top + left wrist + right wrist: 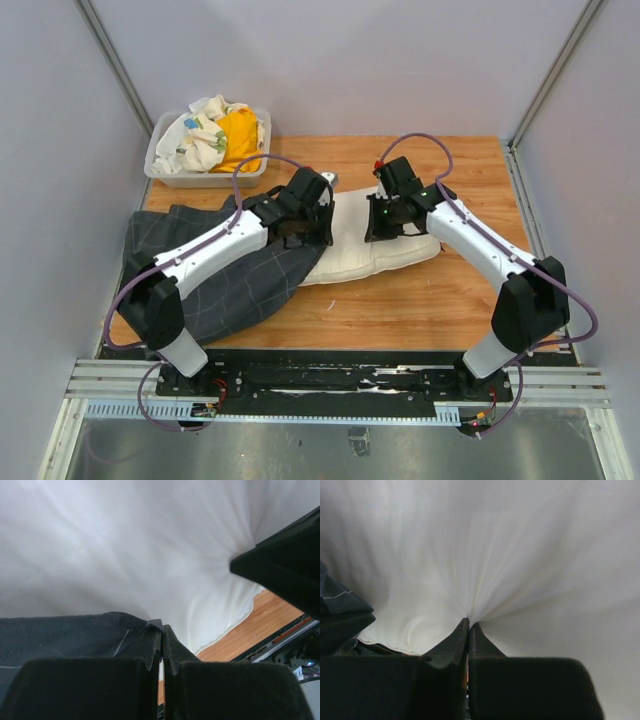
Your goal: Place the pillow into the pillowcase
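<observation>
Barely begun: the pillow (375, 255) lies on the table (430, 300), one end at the pillowcase (240, 290) mouth, mostly outside; left end effector (161, 632) pinches the pillowcase edge, right end effector (469, 627) pinches the pillow.

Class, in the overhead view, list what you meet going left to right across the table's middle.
Dark charcoal-grey grid-lined fabric pillowcase → left gripper → right gripper; the cream-white soft pillow overlaps both, so unplaced.

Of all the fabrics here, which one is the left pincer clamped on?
The dark grid-lined pillowcase, at its edge; the right pincer pinches the cream pillow.
</observation>
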Robot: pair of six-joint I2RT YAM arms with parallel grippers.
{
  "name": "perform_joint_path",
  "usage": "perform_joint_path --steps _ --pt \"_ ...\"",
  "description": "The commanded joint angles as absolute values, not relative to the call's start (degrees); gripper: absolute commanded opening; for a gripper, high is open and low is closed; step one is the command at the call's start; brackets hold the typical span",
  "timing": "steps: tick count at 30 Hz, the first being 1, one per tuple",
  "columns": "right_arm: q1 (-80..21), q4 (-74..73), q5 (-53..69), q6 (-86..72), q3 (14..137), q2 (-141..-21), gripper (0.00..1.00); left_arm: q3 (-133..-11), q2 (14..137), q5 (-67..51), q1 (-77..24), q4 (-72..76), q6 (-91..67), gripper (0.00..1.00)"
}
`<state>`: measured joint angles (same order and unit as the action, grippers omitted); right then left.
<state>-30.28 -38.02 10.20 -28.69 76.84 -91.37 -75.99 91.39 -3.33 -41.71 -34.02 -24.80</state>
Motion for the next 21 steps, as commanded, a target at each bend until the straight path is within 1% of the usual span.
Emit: perform_joint_path --steps 1,5,9,12,17,21 --pt "-31.3 -37.0 10.8 -32.0 78.4 -86.9 0.01 -81.4 92.9 -4.2 -41.3 -30.6 -22.8 0.00" --pt "-31.3 -35.7 11.7 -32.6 76.6 -87.7 0.01 -78.4 91.7 -6.9 -40.9 -28.5 -24.2 0.00" --pt "-31.8 -29.7 13.1 -34.5 69.6 -88.6 0.01 -74.8 89.8 -8.9 -40.8 -26.6 -26.2 0.00" --pt "-32.8 -27.3 13.9 -35.4 67.8 -91.4 0.01 -71.2 87.8 -12.4 -40.8 -24.4 -28.3 0.00" --pt "-34.4 -24.8 15.3 -36.4 69.9 -94.9 0.01 -67.2 86.1 -15.4 -40.9 -22.0 -29.6 0.00" --pt "-35.2 -25.1 15.7 -36.4 73.0 -96.4 0.01 -65.3 84.7 -15.7 -41.2 -22.1 -29.6 0.00"
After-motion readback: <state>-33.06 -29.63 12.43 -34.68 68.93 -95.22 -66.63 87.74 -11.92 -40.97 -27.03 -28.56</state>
